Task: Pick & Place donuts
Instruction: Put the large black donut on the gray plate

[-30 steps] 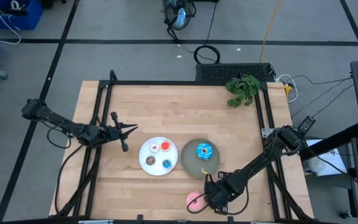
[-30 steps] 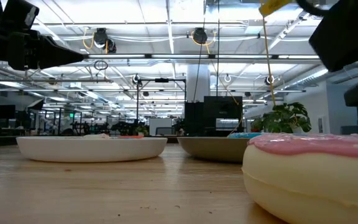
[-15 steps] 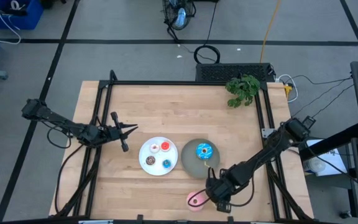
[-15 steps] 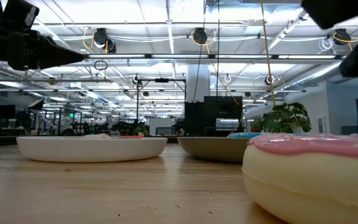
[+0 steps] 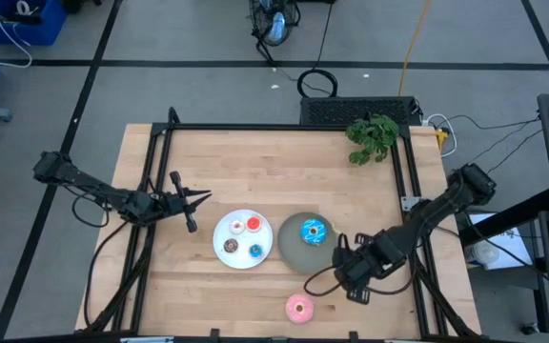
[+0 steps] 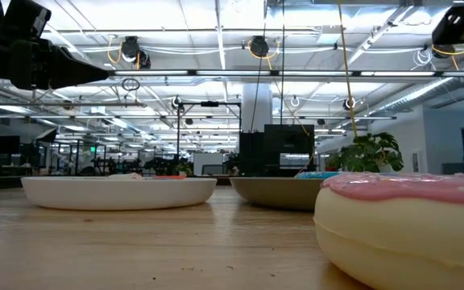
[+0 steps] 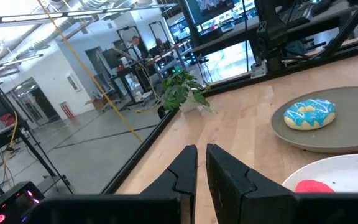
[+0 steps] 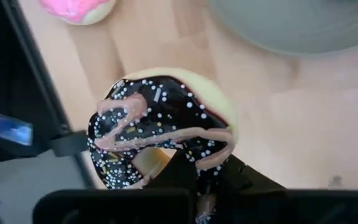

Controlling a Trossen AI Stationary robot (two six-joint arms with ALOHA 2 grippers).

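A light wooden table (image 5: 255, 171) framed by black rails is seen from above, standing on a grey floor crossed by dark lines. Two round plates are set side by side near its front: a white plate (image 5: 229, 231) and, just beside it, a grey plate (image 5: 290, 250). A small green plant (image 5: 372, 136) is placed at the far right corner.

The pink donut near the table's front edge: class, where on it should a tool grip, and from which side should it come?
Come from straight above. The pink donut lies flat on the table, hole up, with clear wood all round. Put one finger in the hole and one outside, pinching the ring's wall. The right tool already holds the chocolate donut that way.
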